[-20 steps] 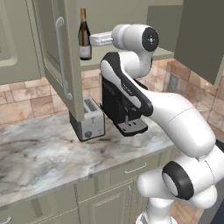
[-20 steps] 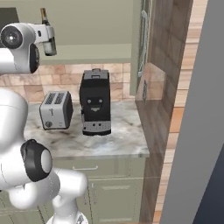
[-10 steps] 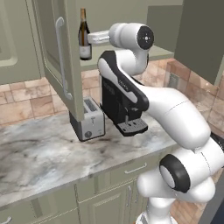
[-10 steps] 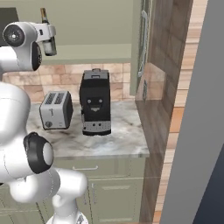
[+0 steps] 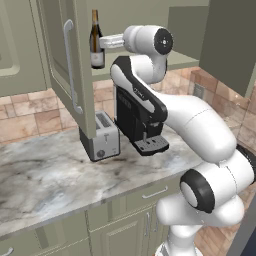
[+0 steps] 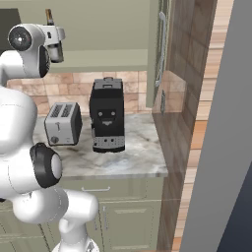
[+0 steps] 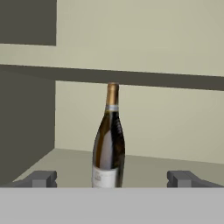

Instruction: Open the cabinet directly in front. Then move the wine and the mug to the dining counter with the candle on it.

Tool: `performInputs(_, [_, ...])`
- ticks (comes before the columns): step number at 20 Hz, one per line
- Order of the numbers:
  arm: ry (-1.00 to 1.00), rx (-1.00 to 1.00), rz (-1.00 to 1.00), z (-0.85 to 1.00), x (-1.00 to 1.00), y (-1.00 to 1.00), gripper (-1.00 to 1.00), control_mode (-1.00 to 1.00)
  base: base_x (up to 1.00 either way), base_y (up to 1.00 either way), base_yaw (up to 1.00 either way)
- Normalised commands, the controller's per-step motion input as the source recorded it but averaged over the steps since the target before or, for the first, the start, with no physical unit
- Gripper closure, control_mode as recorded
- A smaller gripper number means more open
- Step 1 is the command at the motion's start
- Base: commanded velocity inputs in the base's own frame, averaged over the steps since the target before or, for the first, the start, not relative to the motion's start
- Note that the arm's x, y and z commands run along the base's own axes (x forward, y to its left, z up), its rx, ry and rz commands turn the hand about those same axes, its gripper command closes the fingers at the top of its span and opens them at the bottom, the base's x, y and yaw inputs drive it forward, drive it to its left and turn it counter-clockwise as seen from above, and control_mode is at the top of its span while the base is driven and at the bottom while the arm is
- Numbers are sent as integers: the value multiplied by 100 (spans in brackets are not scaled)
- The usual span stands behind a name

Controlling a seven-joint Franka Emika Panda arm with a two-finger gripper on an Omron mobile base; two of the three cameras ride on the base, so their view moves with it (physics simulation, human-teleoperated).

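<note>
The cabinet stands open, its left door (image 5: 67, 65) swung out toward me and its right door (image 6: 157, 47) edge-on. The wine (image 7: 109, 140), a dark bottle with a golden neck and a pale label, stands upright on the lower shelf (image 7: 144, 168). From the left base view the wine (image 5: 96, 40) is just left of my hand. My gripper (image 7: 113, 179) is open, and its fingertips (image 7: 41, 178) stand wide on either side of the bottle without touching it. My gripper (image 5: 103, 42) is level with the bottle's body. The mug, the dining counter and the candle are out of view.
Below the cabinet a silver toaster (image 5: 102, 137) and a black coffee machine (image 5: 135, 115) stand on the marble worktop (image 5: 45, 180). A brown tiled side wall (image 6: 182, 98) closes off the right. Low green cabinets (image 6: 123, 211) sit under the worktop.
My hand has moved a little further left into the cabinet, closer to the wine. The jaws have stayed wide and the bottle has not moved.
</note>
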Motion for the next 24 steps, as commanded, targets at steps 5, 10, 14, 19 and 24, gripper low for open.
performInputs(5, [0, 0, 0, 0, 20, 0, -100, -100, 0, 0, 0])
performInputs(10, [0, 0, 0, 0, 17, 2, -100, -100, 0, 0, 0])
performInputs(14, [0, 0, 0, 0, 18, 9, -100, -100, 0, 0, 0])
performInputs(19, [0, 0, 0, 0, 18, 11, -100, -100, 0, 0, 0])
performInputs(24, [0, 0, 0, 0, 18, 7, -100, -100, 0, 0, 0])
